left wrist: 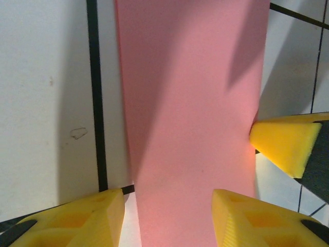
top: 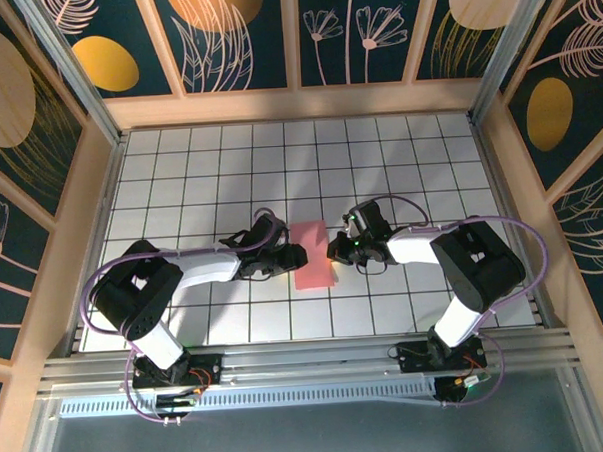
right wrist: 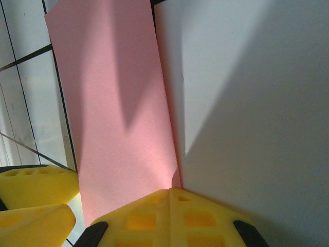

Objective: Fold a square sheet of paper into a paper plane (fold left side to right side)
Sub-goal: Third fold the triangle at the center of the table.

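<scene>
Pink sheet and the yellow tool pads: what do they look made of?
The pink sheet looks like thin matte paper: flat, no glare, soft shadows across it. The yellow pads look like moulded plastic or firm foam, with recessed pockets and a dull surface; I can't tell which.

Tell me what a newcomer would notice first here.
A pink sheet of paper lies in the middle of the white grid table. The left gripper straddles it from one side with fingers apart. The shut right gripper has its tip at the opposite edge.
</scene>
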